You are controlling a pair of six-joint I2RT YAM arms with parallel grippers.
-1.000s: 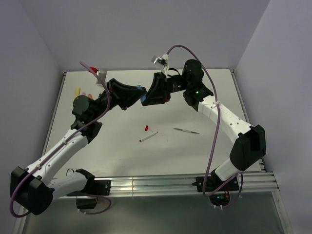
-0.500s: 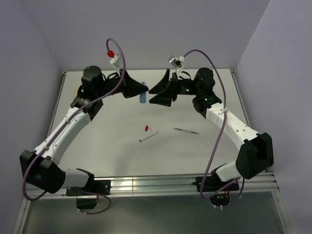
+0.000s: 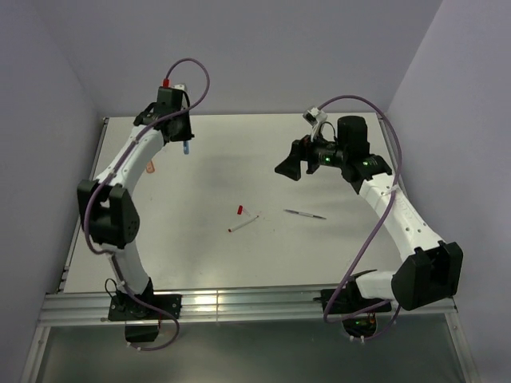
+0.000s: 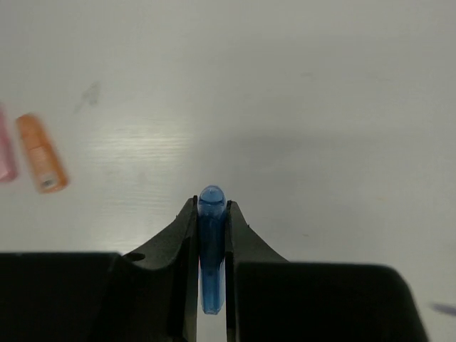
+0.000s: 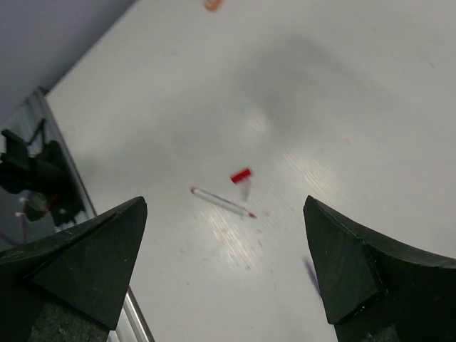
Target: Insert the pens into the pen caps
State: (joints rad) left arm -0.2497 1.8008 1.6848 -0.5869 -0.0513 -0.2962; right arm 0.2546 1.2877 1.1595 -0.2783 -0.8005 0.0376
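Item count, top view: two grippers; one short red plastic cap [image 3: 239,210]; one thin white stick pen [image 3: 243,223] just below it; one thin grey stick pen [image 3: 305,214] to their right. All three lie at the centre of the white table [image 3: 200,255]. The left wrist view adds one stubby orange plastic pen [image 4: 43,153] and, cut by the left edge, one pink pen [image 4: 5,149] beside it.

The left gripper [image 4: 211,205] is clamped on one stubby translucent blue plastic pen [image 4: 211,256], its rounded end projecting past the fingertips (whether a cap is fitted cannot be determined). This pen sits at the upper left of the top view.

The right gripper [image 3: 289,162] stands right of centre with jaws spread wide, holding nothing.

Change from one second ago: both grippers met at the blue pen at upper centre. The right has since let go and drawn back to the right; the left has swung left with the pen. Cap and stick pens are unmoved.
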